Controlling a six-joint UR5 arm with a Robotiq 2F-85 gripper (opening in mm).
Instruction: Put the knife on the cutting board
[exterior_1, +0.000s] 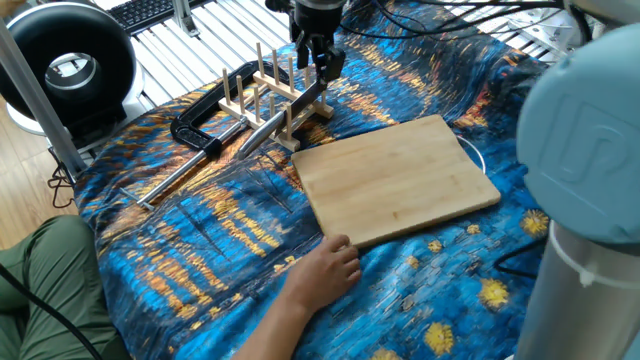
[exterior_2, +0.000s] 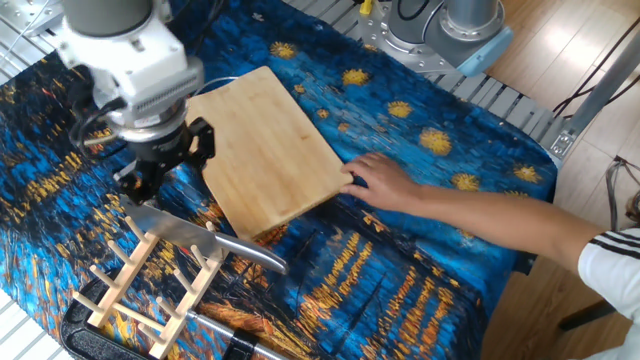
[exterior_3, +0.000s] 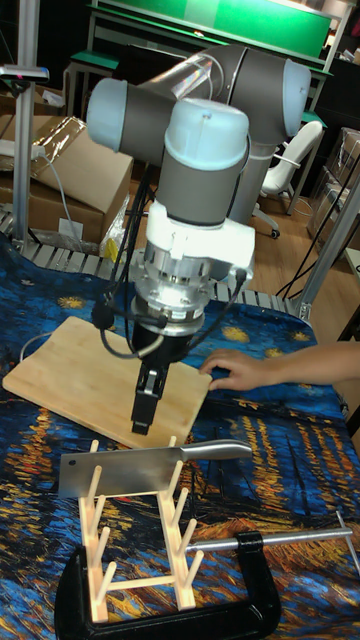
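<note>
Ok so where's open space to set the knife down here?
The cutting board top is bare; a person's hand touches its near edge. Crowded around the peg rack, where the knife, clamp and open claw cluster.

The knife (exterior_3: 130, 467), an all-silver steel cleaver with a broad rectangular blade and rounded handle, is resting on edge across a wooden peg rack (exterior_3: 140, 555). The cutting board (exterior_1: 397, 179), a light-tan rectangle with rounded corners, is lying flat just beside it.
</note>
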